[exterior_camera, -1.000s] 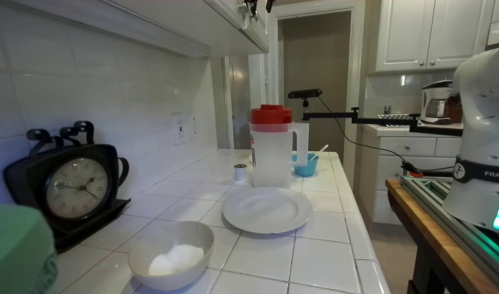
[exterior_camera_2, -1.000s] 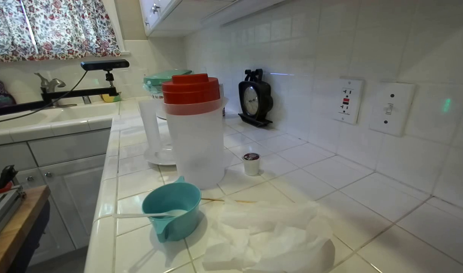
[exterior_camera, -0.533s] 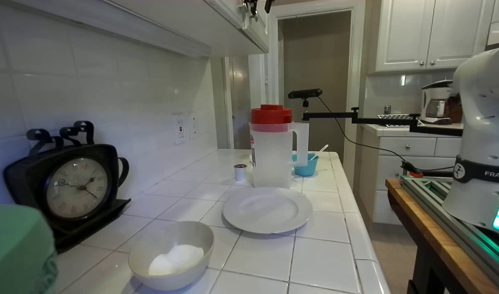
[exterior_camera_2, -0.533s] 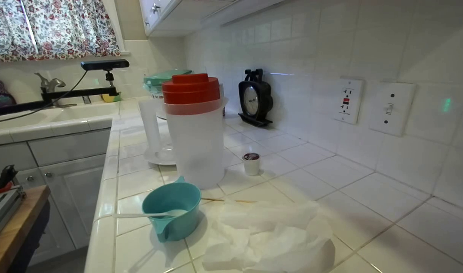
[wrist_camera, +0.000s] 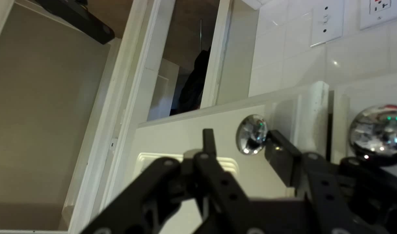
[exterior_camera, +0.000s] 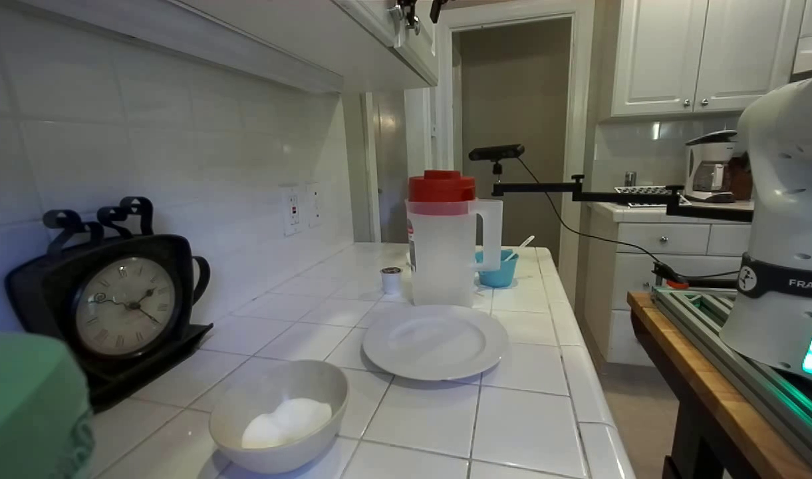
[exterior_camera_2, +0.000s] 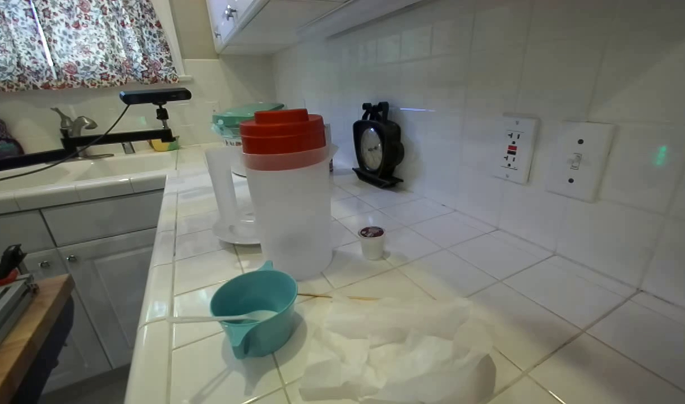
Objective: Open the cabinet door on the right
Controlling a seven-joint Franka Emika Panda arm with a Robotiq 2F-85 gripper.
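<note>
Wrist view, cabinet door (wrist_camera: 182, 136) facing viewer, lower edge (wrist_camera: 218, 110) rising rightward, length cropped

White-tiled countertop (exterior_camera: 532, 419). On it: translucent pitcher (exterior_camera: 442, 256), upright, red lid (exterior_camera: 441, 187) on, in both exterior views. White plate (exterior_camera: 435, 342) lies flat near it. Pale bowl (exterior_camera: 279, 384) holds white contents (exterior_camera: 287, 424), kind unclear. Black clock (exterior_camera: 125, 306) stands near the tiled wall (exterior_camera: 246, 159). Small white pod (exterior_camera_2: 372, 247), dark top, beside pitcher. Teal cup (exterior_camera_2: 272, 336) with white spoon (exterior_camera_2: 207, 318) in it, handle out past rim. Crumpled white sheet (exterior_camera_2: 404, 353) near the cup. Outlet (exterior_camera_2: 514, 148) beside light switch (exterior_camera_2: 579, 161) on wall. Floral curtain (exterior_camera_2: 90, 42) above sink (exterior_camera_2: 126, 165).
</note>
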